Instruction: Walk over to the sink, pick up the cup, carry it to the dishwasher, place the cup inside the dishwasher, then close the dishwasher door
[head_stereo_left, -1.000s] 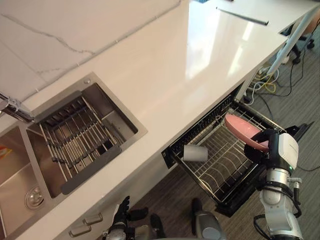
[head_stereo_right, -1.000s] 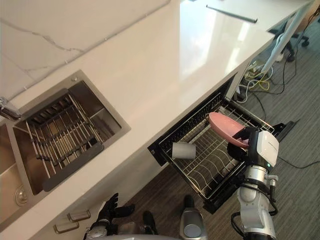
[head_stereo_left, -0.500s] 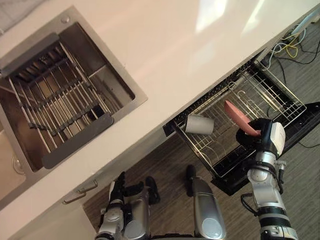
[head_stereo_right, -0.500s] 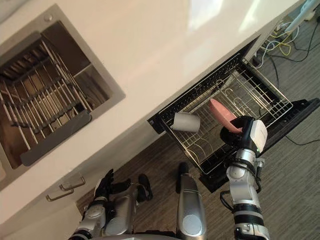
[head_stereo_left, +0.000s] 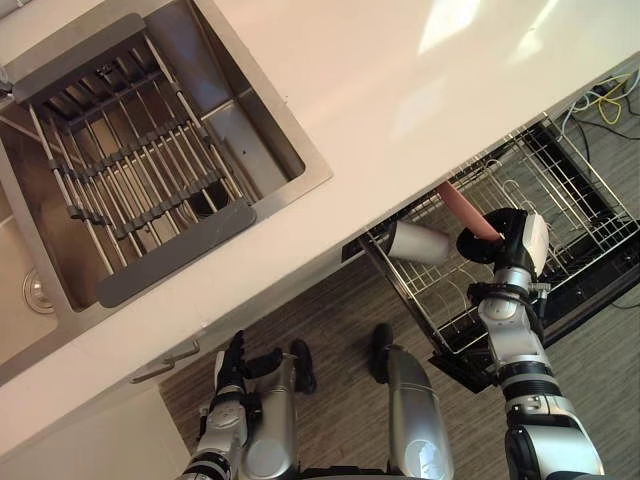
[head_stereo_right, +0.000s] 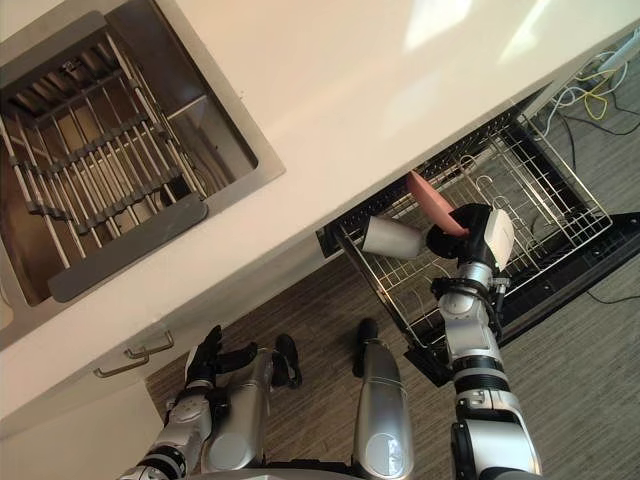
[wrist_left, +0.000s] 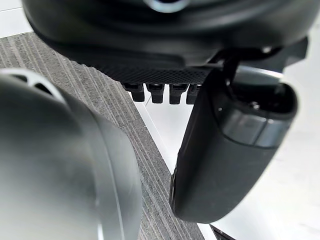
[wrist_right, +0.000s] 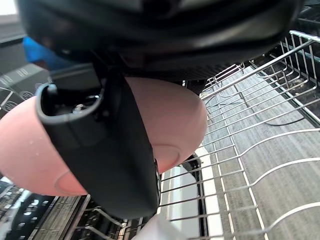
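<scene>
1. Left eye view: the white cup is lying on its side in the pulled-out dishwasher rack. It's at the end nearest the sink, right under the counter edge. The right hand is over the rack just beside the cup, and a pink dish sticks up out of it at a tilt.
2. Right eye view: same deal. The left hand hangs low over the floor by the cabinet, well apart from the rack.
3. Left wrist view: the left thumb is straight and the fingers look released, nothing in them.
4. Right wrist view: the right thumb is clamped across the pink dish, with the rack wires right below. So the right fingers are grasping the dish, not the cup.
</scene>
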